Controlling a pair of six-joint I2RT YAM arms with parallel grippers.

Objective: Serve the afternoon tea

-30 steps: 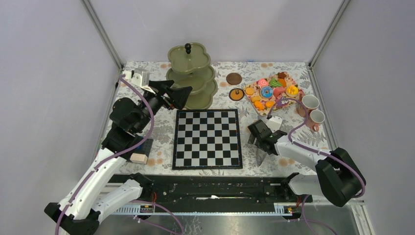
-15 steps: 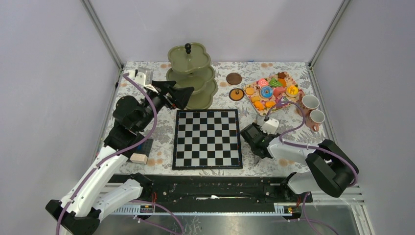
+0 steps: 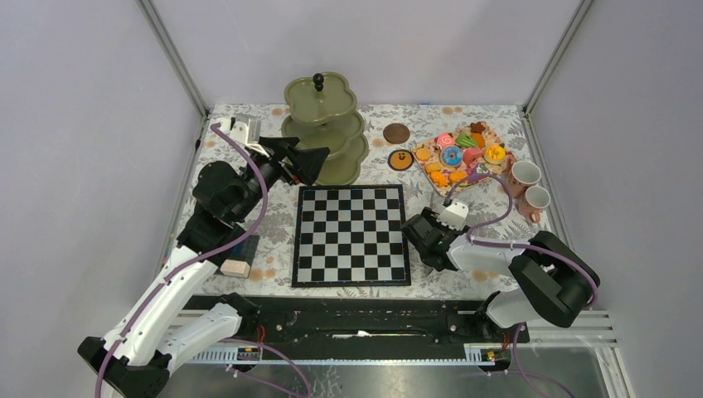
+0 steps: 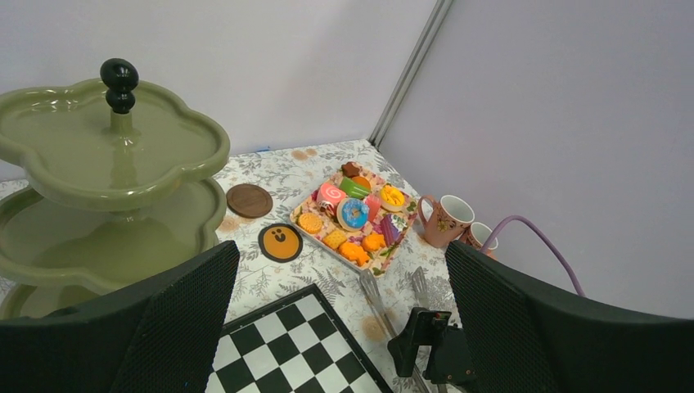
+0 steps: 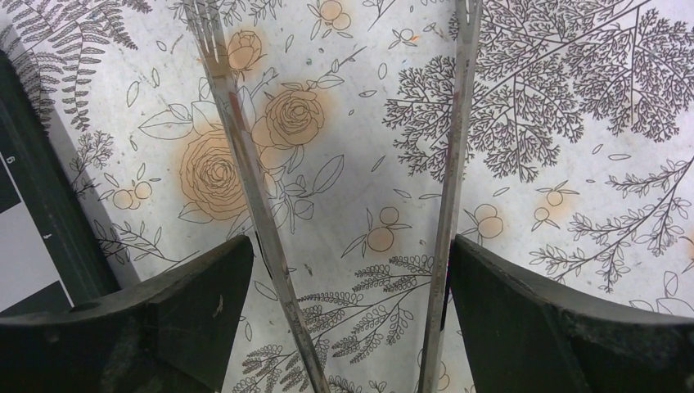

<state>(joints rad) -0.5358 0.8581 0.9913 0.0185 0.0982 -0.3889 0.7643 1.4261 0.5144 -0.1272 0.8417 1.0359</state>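
The olive-green three-tier stand (image 3: 325, 124) with a black knob stands at the back; it also fills the left of the left wrist view (image 4: 106, 164). The toy pastries (image 3: 462, 155) lie on a floral tray at the back right, also seen from the left wrist (image 4: 353, 214). Two pink-patterned cups (image 3: 530, 186) stand right of the tray. My left gripper (image 3: 305, 161) is open and empty, held beside the stand's lower tiers. My right gripper (image 3: 421, 236) is open, low over the table. Metal tongs (image 5: 245, 155) lie between its fingers (image 5: 188, 303); the tongs' right arm is against the right finger.
A black-and-white chessboard (image 3: 351, 235) lies in the middle, just left of my right gripper. A brown coaster (image 3: 396, 133) and an orange smiley coaster (image 3: 401, 160) lie between stand and tray. Beige (image 3: 236, 267) and blue blocks sit at the left by my left arm.
My right gripper has turned a little but hardly moved, still low astride the tongs by the chessboard. My left gripper has hardly moved.
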